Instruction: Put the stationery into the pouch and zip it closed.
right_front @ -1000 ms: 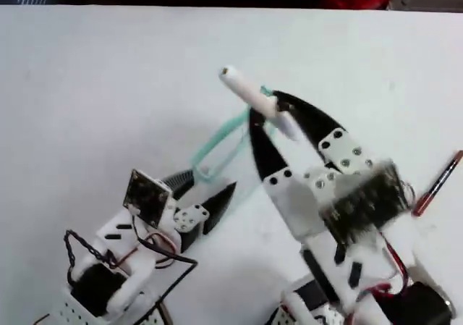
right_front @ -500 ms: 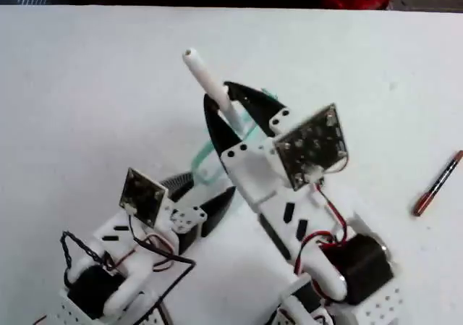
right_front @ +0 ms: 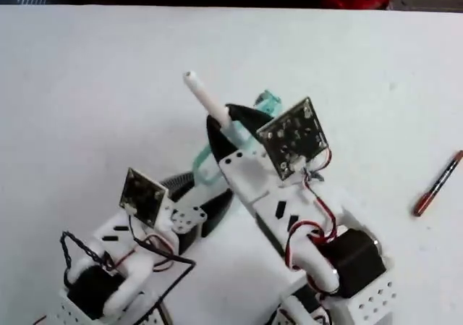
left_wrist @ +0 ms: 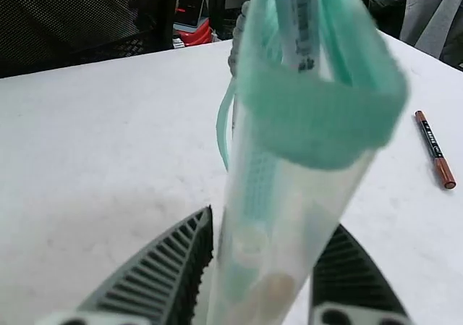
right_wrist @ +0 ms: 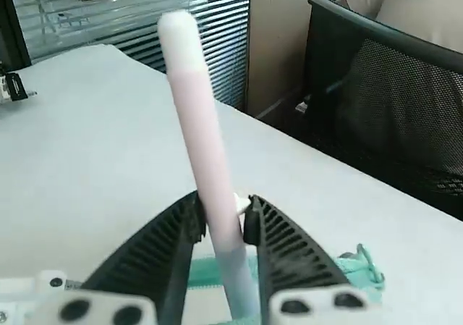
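Teal-edged clear pouch (left_wrist: 304, 122), items (left_wrist: 251, 239) inside, pinched by left gripper (left_wrist: 273, 225); right gripper (right_wrist: 224, 202) clamped on white pen (right_wrist: 197, 137) over it.

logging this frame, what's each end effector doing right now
left end effector: shut on pouch
right end effector: shut on pen

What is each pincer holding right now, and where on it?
The left pincer clamps the clear pouch near the end opposite its teal mouth. The right pincer clamps the white pen low on its barrel.
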You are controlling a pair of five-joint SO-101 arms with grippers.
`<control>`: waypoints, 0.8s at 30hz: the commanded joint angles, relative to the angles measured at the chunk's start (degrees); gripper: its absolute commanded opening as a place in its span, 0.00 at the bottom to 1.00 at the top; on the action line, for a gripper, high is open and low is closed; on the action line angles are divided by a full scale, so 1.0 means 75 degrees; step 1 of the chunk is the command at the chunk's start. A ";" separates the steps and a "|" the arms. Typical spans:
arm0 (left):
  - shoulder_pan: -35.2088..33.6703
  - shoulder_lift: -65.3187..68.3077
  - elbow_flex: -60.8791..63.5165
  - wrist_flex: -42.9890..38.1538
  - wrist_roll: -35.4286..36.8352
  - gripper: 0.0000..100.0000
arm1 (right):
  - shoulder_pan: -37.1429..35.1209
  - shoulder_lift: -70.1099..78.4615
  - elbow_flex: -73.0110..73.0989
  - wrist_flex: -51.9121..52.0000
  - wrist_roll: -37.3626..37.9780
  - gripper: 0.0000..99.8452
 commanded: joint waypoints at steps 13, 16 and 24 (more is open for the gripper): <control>0.0053 -0.0076 -0.0422 0.0023 0.0023 0.21 | 0.0088 -0.0416 -0.0996 0.0791 0.0000 0.20; 0.0053 -0.0076 -0.0422 0.0023 0.0023 0.21 | 0.0135 -0.0475 -0.1254 0.0979 0.0012 0.20; 0.0053 -0.0076 -0.0422 0.0023 0.0023 0.21 | 0.0568 -0.0416 -0.1336 0.1330 0.0387 0.20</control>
